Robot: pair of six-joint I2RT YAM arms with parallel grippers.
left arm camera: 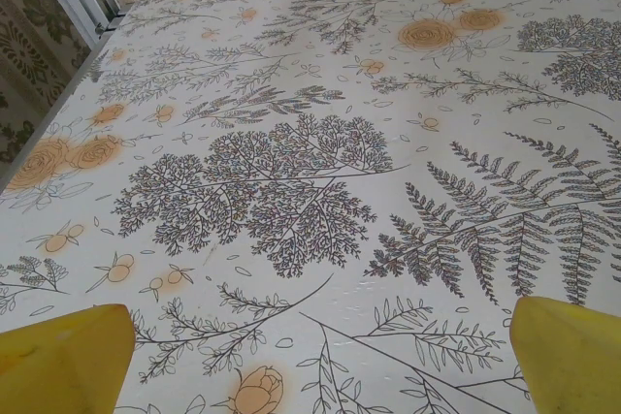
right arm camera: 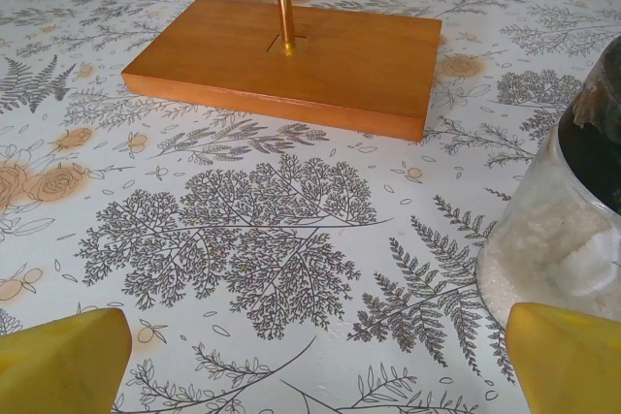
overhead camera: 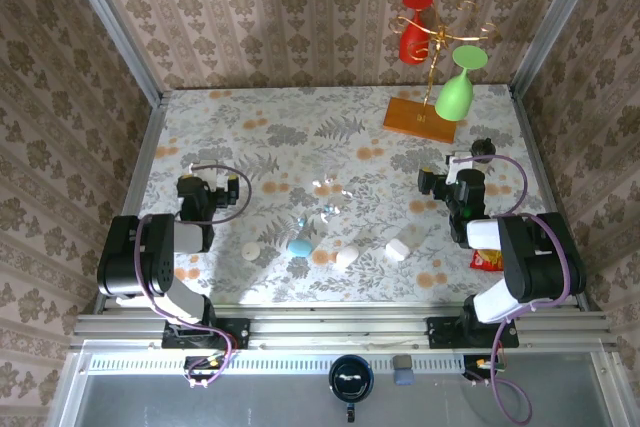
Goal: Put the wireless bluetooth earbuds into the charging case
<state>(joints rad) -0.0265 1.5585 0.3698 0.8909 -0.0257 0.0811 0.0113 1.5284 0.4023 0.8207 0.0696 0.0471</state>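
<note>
Several tiny whitish earbuds (overhead camera: 327, 188) lie scattered at the table's middle. Nearer the front edge sit two white pebble-shaped cases, one (overhead camera: 347, 257) beside the other (overhead camera: 397, 249). My left gripper (overhead camera: 205, 185) rests low at the left, well away from them. In its wrist view it (left arm camera: 318, 327) is open, its yellow fingertips (left arm camera: 68, 361) wide apart over bare patterned cloth. My right gripper (overhead camera: 452, 175) sits at the right and is likewise open (right arm camera: 315, 332), with nothing between its yellow fingertips (right arm camera: 568, 356).
A wooden base (right arm camera: 291, 60) with a gold rack stands ahead of the right gripper, carrying a red glass (overhead camera: 415, 27) and a green glass (overhead camera: 455, 97). A black-lidded jar (right arm camera: 563, 230) is close on its right. A blue object (overhead camera: 299, 244), a white disc (overhead camera: 249, 251) and a red packet (overhead camera: 487, 259) lie near the front.
</note>
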